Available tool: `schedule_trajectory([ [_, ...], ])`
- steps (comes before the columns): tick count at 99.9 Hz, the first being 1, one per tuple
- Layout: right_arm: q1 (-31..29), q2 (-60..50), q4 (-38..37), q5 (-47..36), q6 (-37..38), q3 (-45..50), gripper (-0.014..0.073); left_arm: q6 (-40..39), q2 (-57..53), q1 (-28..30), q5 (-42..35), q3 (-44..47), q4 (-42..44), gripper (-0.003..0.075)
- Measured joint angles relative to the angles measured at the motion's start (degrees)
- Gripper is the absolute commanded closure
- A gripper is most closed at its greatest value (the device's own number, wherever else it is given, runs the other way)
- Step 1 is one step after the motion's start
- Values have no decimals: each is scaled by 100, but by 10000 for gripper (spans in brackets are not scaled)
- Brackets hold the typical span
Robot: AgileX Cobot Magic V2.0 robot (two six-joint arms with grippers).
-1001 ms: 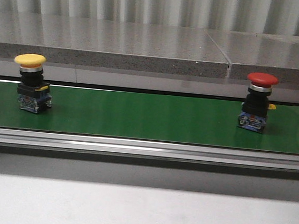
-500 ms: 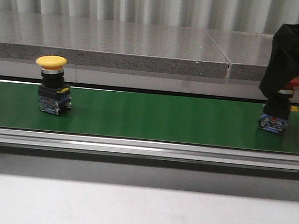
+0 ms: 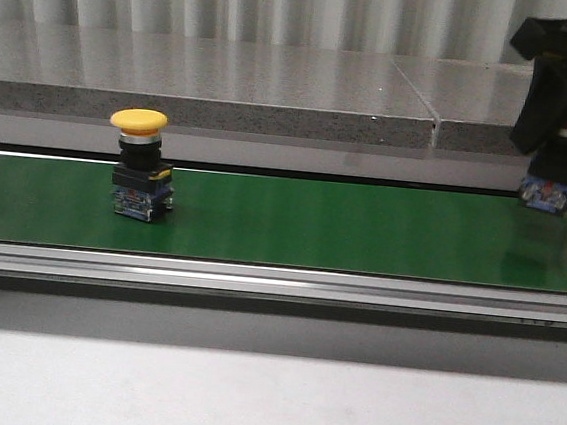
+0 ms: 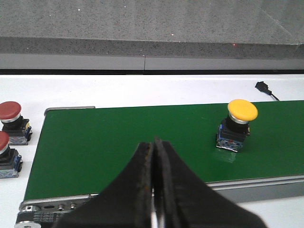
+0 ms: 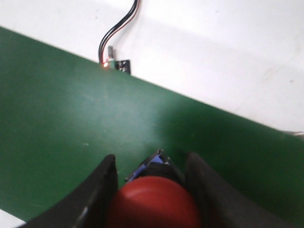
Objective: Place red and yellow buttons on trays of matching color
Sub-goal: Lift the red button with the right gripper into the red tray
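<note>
A yellow button (image 3: 140, 118) stands upright on the green conveyor belt (image 3: 342, 228), left of centre; the left wrist view has the same yellow button (image 4: 242, 110). My right gripper (image 3: 561, 129) at the far right is shut on the red button (image 3: 546, 194), which hangs just above the belt. In the right wrist view the red button (image 5: 154, 204) fills the gap of the right gripper (image 5: 152, 161), a finger on each side. My left gripper (image 4: 153, 142) is shut and empty over the belt's (image 4: 118, 137) near edge. No tray is in view.
Two more red buttons (image 4: 10, 110) (image 4: 2, 142) stand on the white table beside the belt's end. A small sensor with red and black wires (image 5: 116, 64) sits at the belt's edge. An aluminium rail (image 3: 277, 282) runs along the front, a grey stone ledge (image 3: 226, 76) behind.
The yellow button has travelled right along the belt. My right gripper came down around the red button, shut on it and lifted it up and to the right.
</note>
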Motion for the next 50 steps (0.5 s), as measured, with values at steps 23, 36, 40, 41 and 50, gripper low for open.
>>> schedule_trajectory([
  [23, -1062, 302, -34, 360, 0, -1068, 435, 0, 0, 0, 0, 0, 0, 740],
  [36, -1666, 832, -70, 455, 0, -1751, 435, 0, 0, 0, 0, 0, 0, 740],
  [40, -1815, 1040, -81, 468, 0, -1958, 435, 0, 0, 0, 0, 0, 0, 740],
  [41, -1837, 1076, -91, 468, 0, -1993, 435, 0, 0, 0, 0, 0, 0, 740],
  [50, -2078, 1545, -100, 473, 0, -2447, 435, 0, 0, 0, 0, 0, 0, 740],
])
